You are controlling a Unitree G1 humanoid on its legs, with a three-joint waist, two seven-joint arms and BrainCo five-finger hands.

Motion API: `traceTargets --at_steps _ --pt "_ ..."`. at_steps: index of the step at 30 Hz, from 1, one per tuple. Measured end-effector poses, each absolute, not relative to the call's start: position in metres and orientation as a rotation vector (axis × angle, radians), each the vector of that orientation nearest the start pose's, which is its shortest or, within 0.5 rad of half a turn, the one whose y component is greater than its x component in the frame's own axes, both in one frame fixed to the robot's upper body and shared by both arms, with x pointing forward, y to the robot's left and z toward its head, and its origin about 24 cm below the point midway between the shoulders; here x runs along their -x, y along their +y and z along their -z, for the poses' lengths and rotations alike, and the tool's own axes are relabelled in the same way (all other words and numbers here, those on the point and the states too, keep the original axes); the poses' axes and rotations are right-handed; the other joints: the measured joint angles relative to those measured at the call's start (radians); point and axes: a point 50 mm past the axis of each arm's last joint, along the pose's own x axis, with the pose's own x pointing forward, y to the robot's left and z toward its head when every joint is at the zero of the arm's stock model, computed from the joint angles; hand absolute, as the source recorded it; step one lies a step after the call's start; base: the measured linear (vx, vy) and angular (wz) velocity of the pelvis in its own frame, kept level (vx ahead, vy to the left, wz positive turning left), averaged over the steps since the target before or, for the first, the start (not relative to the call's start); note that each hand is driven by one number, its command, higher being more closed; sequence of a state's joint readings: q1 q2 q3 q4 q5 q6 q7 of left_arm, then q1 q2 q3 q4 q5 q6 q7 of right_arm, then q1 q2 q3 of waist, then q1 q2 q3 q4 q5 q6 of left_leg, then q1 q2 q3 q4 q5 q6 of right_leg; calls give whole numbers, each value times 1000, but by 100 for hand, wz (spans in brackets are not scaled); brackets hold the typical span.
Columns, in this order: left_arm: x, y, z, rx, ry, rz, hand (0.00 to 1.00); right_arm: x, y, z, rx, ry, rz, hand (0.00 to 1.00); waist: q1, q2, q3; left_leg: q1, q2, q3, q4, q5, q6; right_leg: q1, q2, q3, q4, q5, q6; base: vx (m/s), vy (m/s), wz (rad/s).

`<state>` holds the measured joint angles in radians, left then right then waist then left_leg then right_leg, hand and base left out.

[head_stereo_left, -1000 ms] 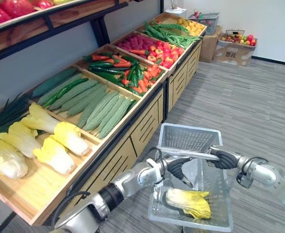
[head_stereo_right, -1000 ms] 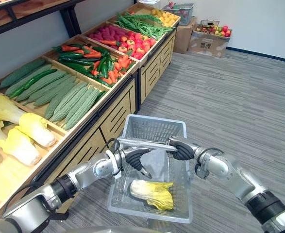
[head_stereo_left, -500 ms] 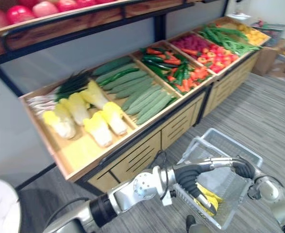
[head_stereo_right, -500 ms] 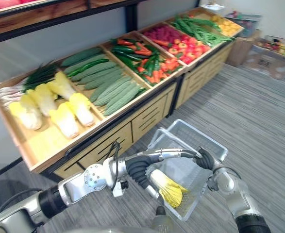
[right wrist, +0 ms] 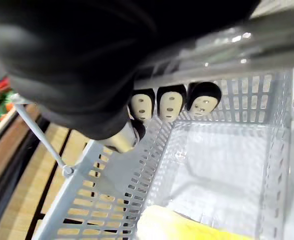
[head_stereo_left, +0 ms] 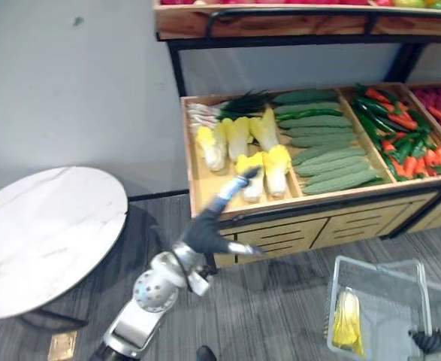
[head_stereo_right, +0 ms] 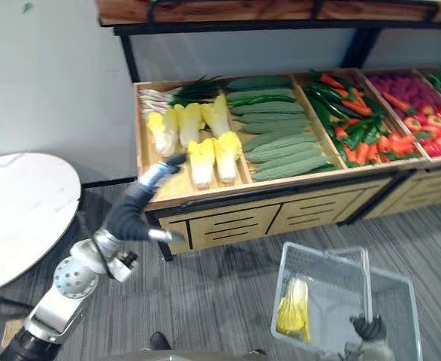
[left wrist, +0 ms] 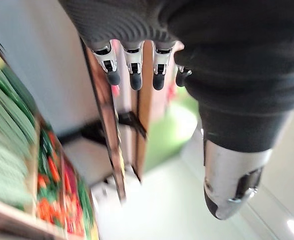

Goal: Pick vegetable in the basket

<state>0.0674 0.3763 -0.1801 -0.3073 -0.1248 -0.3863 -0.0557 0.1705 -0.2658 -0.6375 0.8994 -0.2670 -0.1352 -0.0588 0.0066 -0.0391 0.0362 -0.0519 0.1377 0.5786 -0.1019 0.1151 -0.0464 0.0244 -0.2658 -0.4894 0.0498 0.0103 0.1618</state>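
cabbage lies in basket | right hand fingers clamped on handle | left hand empty, fingers apart, raised toward shelf cabbages | we judge: if the basket swings on one grip the cabbage tips out; a clumsy reach knocks the pile

Left arm raised forward, left hand with fingers straight, right hand low, fingers curled round basket handle
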Motion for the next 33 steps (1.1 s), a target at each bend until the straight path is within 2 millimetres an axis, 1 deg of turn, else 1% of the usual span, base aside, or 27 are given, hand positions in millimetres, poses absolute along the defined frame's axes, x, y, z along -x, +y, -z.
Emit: traceTargets --at_steps 1,3,4,6,7,9,10,11,12,14,15,16,17,18,20,22,23,26,31,33 --pt "-221 162 -118 -180 -529 214 0 -58 -338 112 257 936 680 100 1 0 -1 -9 -5 -24 0 4 3 6 -1 -15 -3 -1 -1 19 7 68" --pt "-223 197 -97 -165 -424 -74 0 -37 -326 127 177 1032 709 100 2 -2 -3 -36 -14 -74 0 15 10 17 1 -54 -15 -4 -5 17 1 62" --pt "-222 205 -91 -175 -396 -144 0 -34 -323 129 159 1050 714 100 6 -1 -3 -38 -15 -82 0 16 10 18 1 -59 -15 -8 -13 15 5 39" --pt "-218 237 -60 -194 -245 -367 0 -22 -316 136 75 1088 786 100 7 -2 -4 -34 -23 -115 -1 16 10 36 1 -77 -10 -20 -32 11 6 27" --pt "-215 244 -52 -186 -206 -421 0 -20 -315 137 66 1097 795 100 5 -3 -5 -34 -24 -122 -1 16 10 38 1 -80 -9 -23 -36 13 -2 18" --pt "-201 269 -21 -197 -39 -616 0 -20 -313 138 40 1091 821 100 -2 -4 -6 -34 -28 -127 -1 15 10 39 1 -81 -9 -26 -36 2 0 3" --pt "-197 274 -13 -193 4 -657 0 -20 -312 138 40 1091 821 100 -4 -5 -7 -34 -28 -127 -1 15 10 39 1 -81 -9 -32 -36 0 0 0" --pt "-189 282 1 -189 82 -726 0 -20 -310 139 39 1093 825 100 -4 -7 -11 -33 -28 -128 -1 15 10 39 1 -81 -9 -35 -36 0 0 0" --pt "-184 285 8 -201 122 -750 0 -20 -309 139 36 1093 823 100 -5 -9 -13 -33 -28 -128 -1 15 10 39 1 -81 -9 -36 -37 0 0 0" --pt "-160 300 42 -196 316 -865 0 -24 -302 141 30 1086 804 100 -9 -15 -22 -31 -27 -127 -2 13 12 40 2 -80 -11 -43 -34 39 -26 -1" --pt "-153 304 50 -189 362 -891 0 -26 -300 142 30 1084 797 100 -10 -16 -23 -31 -27 -126 -2 12 12 40 3 -80 -11 -44 -34 52 -29 -4" --pt "-135 310 68 -164 471 -950 0 -29 -296 143 28 1082 784 100 -13 -19 -26 -31 -26 -123 -2 10 11 40 3 -77 -13 -44 -35 61 -24 -5" --pt "-116 314 85 -142 586 -996 0 -33 -293 144 21 1078 778 100 -19 -22 -28 -29 -26 -121 -2 8 10 40 3 -75 -14 -43 -37 65 -23 -6" --pt "-105 315 93 -131 641 -1017 0 -35 -291 145 21 1077 772 100 -24 -24 -30 -29 -26 -120 -2 5 11 40 3 -74 -14 -44 -37 94 -27 -9" --pt "-63 315 119 -32 835 -1121 0 -45 -287 146 18 1071 744 100 -27 -30 -30 -15 -26 -98 -1 -6 10 40 3 -53 -15 -43 -37 90 -22 -23" --pt "-42 309 130 55 924 -1157 0 -51 -285 147 17 1070 724 100 -27 -31 -30 -1 -26 -85 -1 -11 3 43 2 -37 -16 -45 -39 81 -22 -25" --pt "-35 306 134 65 959 -1147 0 -51 -282 148 10 1079 718 100 -27 -31 -30 7 -26 -81 -1 -14 0 48 2 -34 -16 -47 -41 96 -30 -16" --pt "-27 300 139 28 1021 -1077 0 -57 -279 149 17 1077 693 100 -27 -29 -30 21 -25 -66 -1 -22 -7 49 2 -18 -15 -51 -43 68 -28 -15" --pt "-30 291 144 -23 1083 -954 0 -60 -276 150 33 1084 667 100 -30 -28 -30 33 -25 -60 -2 -30 -15 52 2 -8 -14 -58 -50 77 -35 -8" --pt "-34 284 147 -66 1110 -858 0 -60 -274 151 41 1089 652 100 -30 -28 -30 39 -26 -60 -2 -31 -15 57 2 -6 -14 -61 -55 69 -28 -2"
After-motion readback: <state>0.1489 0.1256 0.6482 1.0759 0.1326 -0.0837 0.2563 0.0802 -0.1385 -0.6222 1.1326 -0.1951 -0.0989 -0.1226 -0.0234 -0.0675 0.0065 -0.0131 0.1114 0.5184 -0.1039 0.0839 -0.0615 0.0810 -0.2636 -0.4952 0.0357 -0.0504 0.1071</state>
